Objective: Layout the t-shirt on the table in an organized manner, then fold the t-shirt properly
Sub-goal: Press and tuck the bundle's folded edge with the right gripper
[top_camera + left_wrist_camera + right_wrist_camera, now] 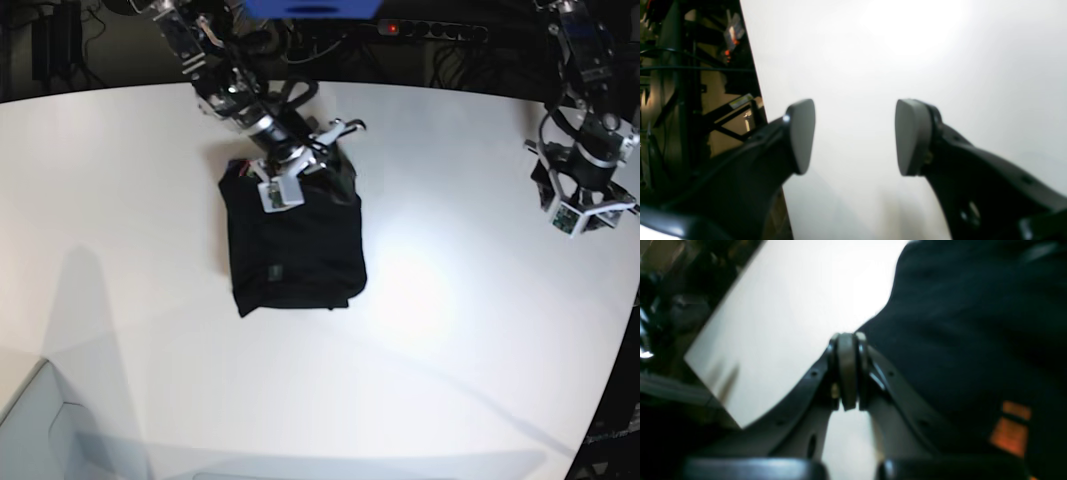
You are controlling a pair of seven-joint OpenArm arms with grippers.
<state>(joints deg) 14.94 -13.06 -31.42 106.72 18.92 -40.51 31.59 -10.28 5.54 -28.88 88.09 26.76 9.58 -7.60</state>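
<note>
1. Black, soft cloth made up the t-shirt (295,245), which lay as a compact, roughly rectangular bundle on the white table (450,330), directly beneath and in front of the right gripper (847,371).
2. The right gripper's pads were pressed together with no gap between them. In the right wrist view the dark fabric filled the space to one side of the pads, but no fold was visibly pinched between them, so whether it held any cloth could not be told.
3. An orange patch of print (1012,428) showed on the fabric, off to the side of the shut pads and nearer the camera.
4. The left gripper (855,136) hung well apart from the shirt, over bare table near the edge, its pads standing clearly apart with nothing between them.
5. Judged from its slack folds, the shirt would be light, limp and prone to drag or bunch; it should not slip from rubber pads.
6. A pinch at a corner or hem edge, rather than mid-panel, would likely suit best.
</note>
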